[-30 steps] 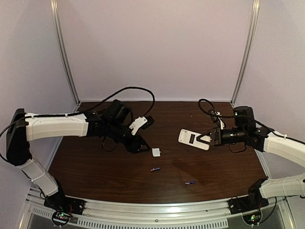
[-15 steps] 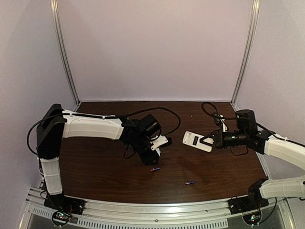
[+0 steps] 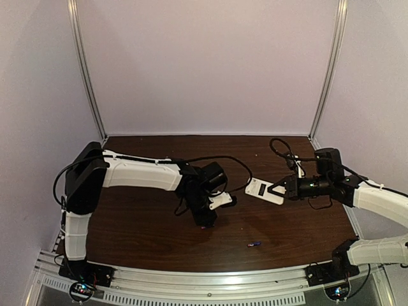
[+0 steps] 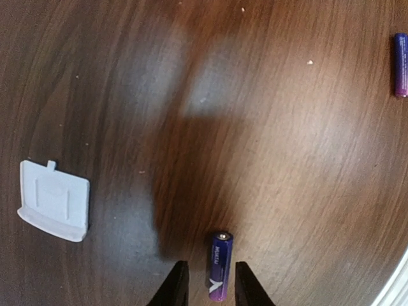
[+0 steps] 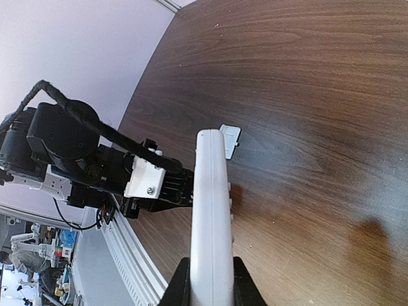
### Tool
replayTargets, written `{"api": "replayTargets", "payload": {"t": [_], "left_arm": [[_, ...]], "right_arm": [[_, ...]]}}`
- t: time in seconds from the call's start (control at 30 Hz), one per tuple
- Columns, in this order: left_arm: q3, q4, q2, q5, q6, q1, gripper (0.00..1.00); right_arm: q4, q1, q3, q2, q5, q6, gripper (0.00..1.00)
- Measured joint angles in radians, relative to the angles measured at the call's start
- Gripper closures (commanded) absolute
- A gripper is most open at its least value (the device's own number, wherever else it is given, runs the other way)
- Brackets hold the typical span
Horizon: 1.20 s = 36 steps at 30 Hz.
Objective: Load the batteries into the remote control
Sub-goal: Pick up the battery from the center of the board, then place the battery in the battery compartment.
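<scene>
**Item under handling.** The first battery (image 4: 218,264) lies flat on the tabletop (image 4: 287,159) at the bottom centre of the left wrist view. Its long axis runs up the frame.

**Left hand.** The left hand (image 4: 208,284) is set astride this battery and is partly spread. One of its fingers (image 4: 177,287) stands clear of the cell, with a strip of wood visible between. The other is just beside the cell or touching it. No pinch is judged to be made yet.

**Recommendation.** The hand should be centred so that both fingers meet the cell together. Otherwise the round body is likely to roll or skid sideways. The grip is best taken near mid-length, so that the cell is lifted level.

**Other items.**
- The second battery (image 4: 400,64) lies well apart, at the upper right edge of the same view.
- The cover piece (image 4: 54,208) lies at the left.

**Remote control.** The remote control (image 5: 210,217) is held off the tabletop at right of centre in the top view. It is pinched by its end in the right hand (image 5: 210,280) and is seen edge-on from that wrist. Whether its recess faces the approaching cell cannot be told, and this should be confirmed before insertion.
</scene>
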Motion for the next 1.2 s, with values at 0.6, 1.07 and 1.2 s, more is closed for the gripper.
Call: {"api": "replayTargets", "payload": {"t": [0.6,1.07,1.2], "left_arm": [[-0.062,0.050,-0.020,-0.001,-0.055,0.020,1.00],[-0.347,0.715,-0.481,0.008,-0.350,0.096,1.00],[-0.358,0.768,-0.452,-0.014,-0.395,0.077,1.00]], "right_arm": [[0.099,0.013,-0.053,0.015,0.013,0.077,1.00],[0.411,0.186,-0.081,0.103,0.057,0.297,1.00],[0.460,0.216,-0.095,0.110,0.068,0.343,1.00]]}}
